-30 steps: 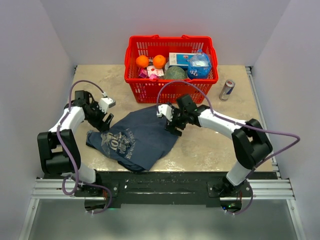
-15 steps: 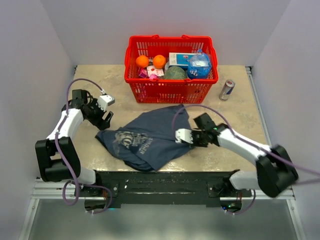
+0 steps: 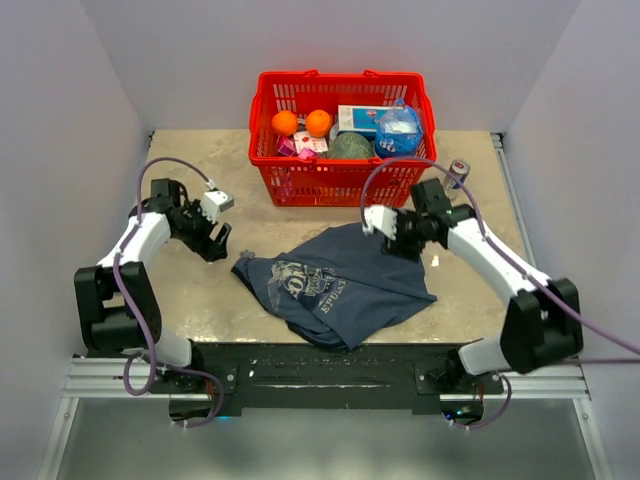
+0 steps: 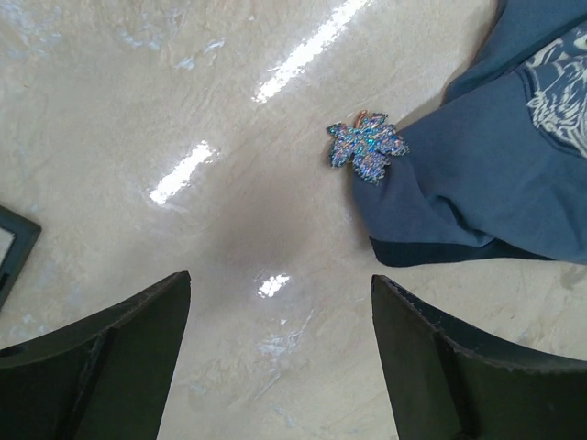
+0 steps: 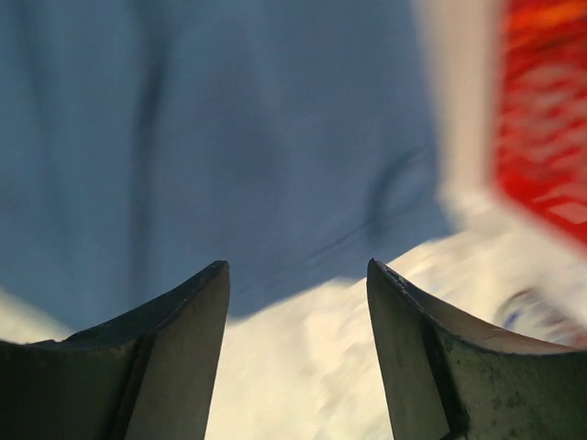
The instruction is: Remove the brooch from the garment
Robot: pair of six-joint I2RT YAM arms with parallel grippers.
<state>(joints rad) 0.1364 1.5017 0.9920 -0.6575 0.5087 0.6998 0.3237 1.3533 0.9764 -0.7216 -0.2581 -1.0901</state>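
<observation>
The garment (image 3: 335, 285), a dark blue printed T-shirt, lies crumpled on the table near the front edge. The brooch (image 4: 367, 151), a glittery blue leaf, sits at the garment's (image 4: 495, 156) left corner, touching the cloth and partly over the bare table. My left gripper (image 3: 215, 245) is open and empty over bare table just left of that corner; in the left wrist view (image 4: 280, 284) the brooch lies ahead of its fingers. My right gripper (image 3: 395, 240) is open over the garment's upper right edge; the right wrist view (image 5: 295, 275) is blurred, with blue cloth (image 5: 229, 137) ahead.
A red basket (image 3: 345, 183) holding oranges, boxes and bags stands at the back centre. A drink can (image 3: 454, 180) stands to its right. A small white scrap (image 3: 433, 262) lies right of the garment. A dark object edge (image 4: 14, 247) shows at the left of the left wrist view.
The garment has slid right across the table, away from my left gripper. My right gripper swung to the front right, then back to the garment's upper right edge. The left gripper has barely moved.
</observation>
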